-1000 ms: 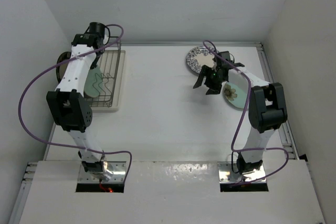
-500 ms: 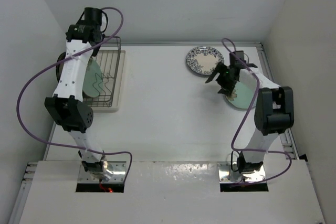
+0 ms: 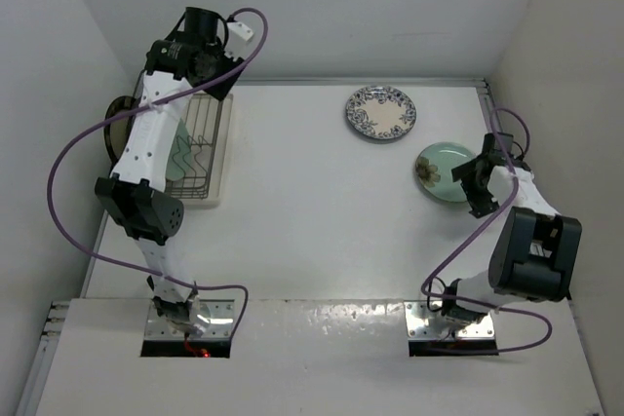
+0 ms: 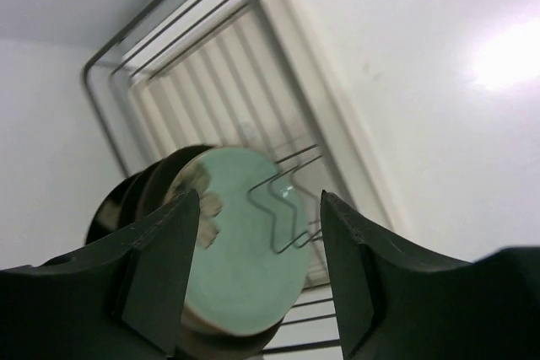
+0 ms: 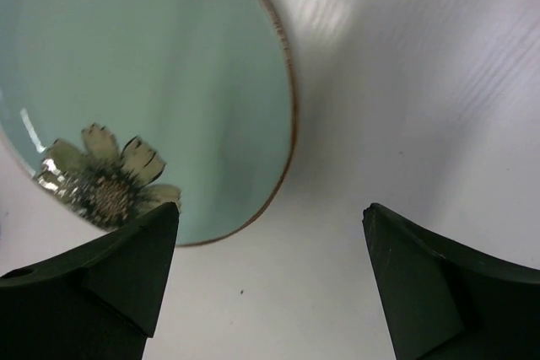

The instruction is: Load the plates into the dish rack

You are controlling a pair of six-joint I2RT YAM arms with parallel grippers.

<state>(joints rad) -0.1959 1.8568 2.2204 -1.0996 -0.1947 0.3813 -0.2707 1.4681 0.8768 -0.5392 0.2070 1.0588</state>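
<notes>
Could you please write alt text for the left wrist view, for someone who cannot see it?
A mint-green plate stands on edge in the dish rack, seen between the open fingers of the left gripper, which holds nothing. Darker plates stand right behind it, and the rack's far end stretches away beyond.

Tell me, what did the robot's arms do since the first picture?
The left gripper opened and drew back from the racked mint plate, rising toward the back wall. The right gripper swung away from the blue-and-white plate to the right edge of the flat mint plate, jaws open. Both table plates and the dish rack stayed put.
</notes>
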